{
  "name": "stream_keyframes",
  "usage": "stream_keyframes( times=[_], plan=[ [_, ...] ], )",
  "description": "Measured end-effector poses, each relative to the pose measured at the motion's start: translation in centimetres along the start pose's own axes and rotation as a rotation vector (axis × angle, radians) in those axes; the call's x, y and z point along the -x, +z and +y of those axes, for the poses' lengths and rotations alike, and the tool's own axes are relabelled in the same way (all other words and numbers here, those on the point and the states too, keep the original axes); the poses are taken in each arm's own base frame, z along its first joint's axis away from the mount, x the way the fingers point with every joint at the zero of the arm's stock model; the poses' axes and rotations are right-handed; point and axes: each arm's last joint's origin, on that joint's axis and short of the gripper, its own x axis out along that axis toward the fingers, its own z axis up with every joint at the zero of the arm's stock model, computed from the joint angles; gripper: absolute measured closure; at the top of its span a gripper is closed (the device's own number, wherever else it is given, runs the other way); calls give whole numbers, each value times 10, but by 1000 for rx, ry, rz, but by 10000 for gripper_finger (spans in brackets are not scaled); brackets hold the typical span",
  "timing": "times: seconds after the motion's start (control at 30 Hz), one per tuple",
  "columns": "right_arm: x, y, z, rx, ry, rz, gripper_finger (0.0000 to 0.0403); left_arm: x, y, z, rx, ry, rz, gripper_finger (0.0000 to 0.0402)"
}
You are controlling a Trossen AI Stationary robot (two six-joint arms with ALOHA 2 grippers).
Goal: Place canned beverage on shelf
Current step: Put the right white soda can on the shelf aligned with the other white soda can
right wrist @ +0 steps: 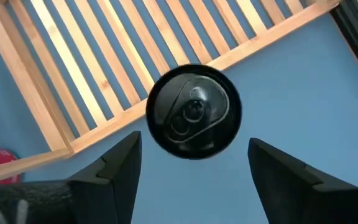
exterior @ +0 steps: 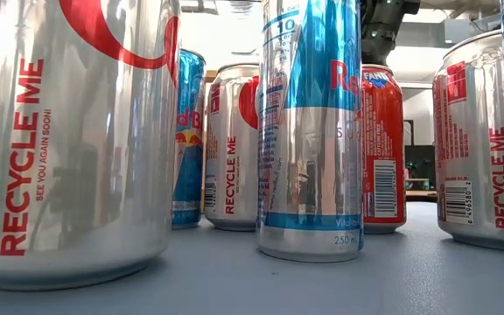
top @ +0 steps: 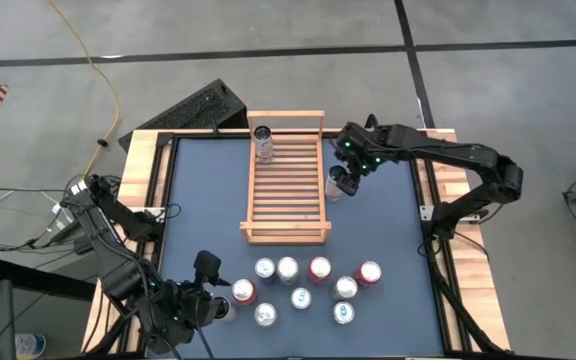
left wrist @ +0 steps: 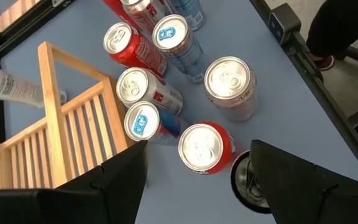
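Note:
The light-wood slatted shelf [top: 284, 180] lies mid-table, and a slim can [top: 263, 141] stands on its far left corner. A black-topped can [right wrist: 194, 112] stands upright on the table against the shelf's right long edge [right wrist: 260, 40]. My right gripper [right wrist: 194, 146] hovers over this can, open, with a finger on either side and a gap to each. My left gripper [left wrist: 197, 155] is open above the near-left can cluster, over a red can [left wrist: 201, 148] and a dark-topped can [left wrist: 246, 182], touching neither.
Several upright cans [top: 308, 288] crowd the near middle of the blue mat and fill the low view [exterior: 309, 131]. A keyboard [top: 203, 108] lies past the far left corner. A black frame [top: 436, 180] borders the mat. A person's legs [left wrist: 334, 31] are beside the table.

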Motion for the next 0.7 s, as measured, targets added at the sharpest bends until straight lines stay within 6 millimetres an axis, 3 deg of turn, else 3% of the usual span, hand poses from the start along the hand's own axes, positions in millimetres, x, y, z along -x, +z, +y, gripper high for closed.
stream_keyframes(
  times=[0.4,0.7],
  plan=[
    [60,-16,3,36,-14,-206,138,5,0,8,-3,82,-33,133],
    [60,-22,14,210,-33,-180,138,5,-4,19,25,106,-32,133]
  ],
)
